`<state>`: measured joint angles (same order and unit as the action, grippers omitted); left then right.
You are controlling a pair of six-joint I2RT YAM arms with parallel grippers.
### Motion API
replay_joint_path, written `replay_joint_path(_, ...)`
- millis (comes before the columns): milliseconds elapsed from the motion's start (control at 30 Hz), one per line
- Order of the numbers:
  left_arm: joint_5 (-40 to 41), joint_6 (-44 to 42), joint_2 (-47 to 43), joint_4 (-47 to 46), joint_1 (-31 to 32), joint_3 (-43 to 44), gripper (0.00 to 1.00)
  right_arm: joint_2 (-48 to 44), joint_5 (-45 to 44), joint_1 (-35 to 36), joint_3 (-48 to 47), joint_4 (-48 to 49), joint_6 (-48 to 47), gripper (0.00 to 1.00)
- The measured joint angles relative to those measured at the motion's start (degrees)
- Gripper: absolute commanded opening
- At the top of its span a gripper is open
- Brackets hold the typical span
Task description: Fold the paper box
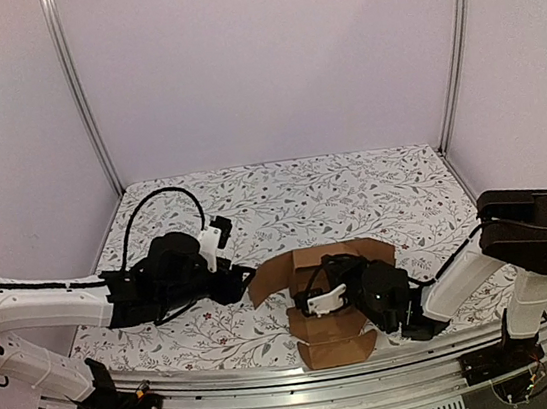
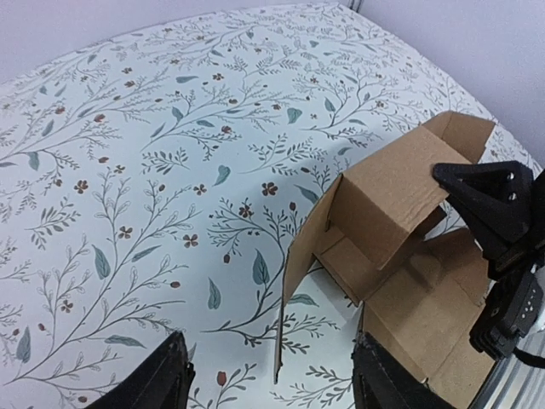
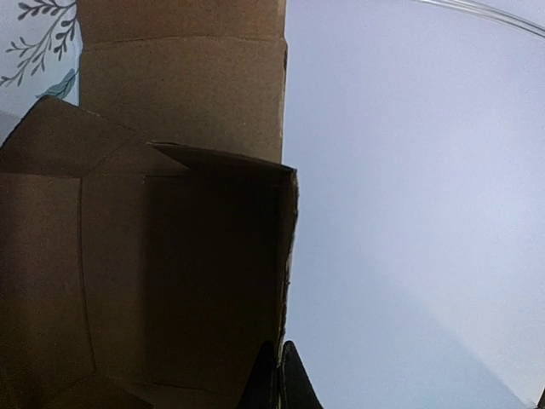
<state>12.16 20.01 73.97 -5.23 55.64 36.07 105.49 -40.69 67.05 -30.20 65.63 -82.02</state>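
The paper box (image 1: 342,329) is plain brown cardboard, partly folded, near the table's front edge with its walls raised and flaps spread. My right gripper (image 1: 311,295) reaches into it from the right. In the right wrist view that gripper (image 3: 278,379) is shut, pinching the thin edge of an upright wall of the box (image 3: 170,256). My left gripper (image 1: 246,281) sits just left of the box. In the left wrist view it (image 2: 272,379) is open, and a loose side flap (image 2: 302,264) of the box (image 2: 392,204) hangs between its fingers (image 2: 166,379) without touching them.
The table carries a white cloth (image 1: 283,198) printed with leaves and flowers. Metal frame posts (image 1: 83,98) rise at the back corners and pale walls close in the cell. A metal rail (image 1: 280,405) runs along the near edge. The right arm's black wrist (image 2: 498,213) stands beside the box.
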Motion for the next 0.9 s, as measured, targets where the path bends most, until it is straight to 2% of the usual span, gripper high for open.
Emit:
replay_joint_path(167,11.04,8.63,-2.38,-2.34,6.69,-3.37,0.58,-2.27,0.52,-1.60,-2.99,-5.84,1.92,0.00)
replay_joint_path(200,14.27,10.29,-1.60,-2.56,9.07,-3.39,0.53,-2.86,0.52,-2.01,-3.82,-7.32,2.56,0.00)
replay_joint_path(267,18.84,12.20,0.13,-3.74,13.33,-3.34,0.35,-3.74,0.52,-2.78,-5.22,-9.18,3.65,0.00)
replay_joint_path(333,21.16,12.98,2.71,-6.25,17.09,-3.19,0.22,-4.28,0.55,-3.17,-5.88,-10.10,4.44,0.00)
replay_joint_path(400,21.64,13.40,6.32,-9.38,19.52,-2.60,0.12,-4.42,0.55,-3.39,-5.95,-10.88,5.01,0.00)
replay_joint_path(633,21.77,13.64,20.98,-18.47,20.39,1.79,0.06,-4.37,0.59,-3.43,-5.95,-12.50,5.99,0.00)
replay_joint_path(900,22.40,12.63,29.79,-21.35,20.35,7.98,0.00,-4.24,0.57,-3.43,-5.95,-12.66,6.36,0.00)
